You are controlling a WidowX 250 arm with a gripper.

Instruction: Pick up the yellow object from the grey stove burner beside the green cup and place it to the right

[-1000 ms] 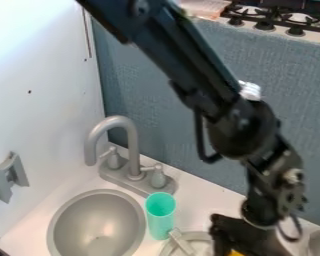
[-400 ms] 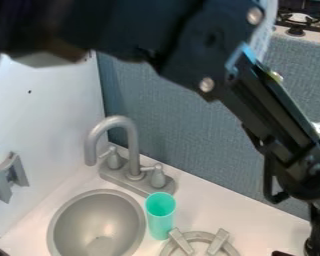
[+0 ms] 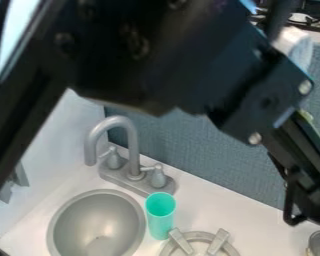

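I count one black arm (image 3: 183, 55), crossing from the upper left to the right edge; whether the claw is released or clenched, I cannot tell. Near the arm, lower right: one round metal object (image 3: 315, 244), partly cut off. Bench (image 3: 249, 212), bottom: one turquoise cup (image 3: 161, 220) between one basin (image 3: 94, 220) and one grey ring (image 3: 200, 235) with two prongs (image 3: 181, 243). Above: one faucet (image 3: 130, 137), two handles (image 3: 158, 177).

My arm (image 3: 169, 60) is black, its bulky, angular links giving way to a slimmer, ridged section (image 3: 301, 142). Round silver screws (image 3: 255, 138) stand out against the dark casing, with dimmer ones (image 3: 64, 41) elsewhere. A black cable (image 3: 289, 212) bows out beside my rounded joint (image 3: 316, 205).
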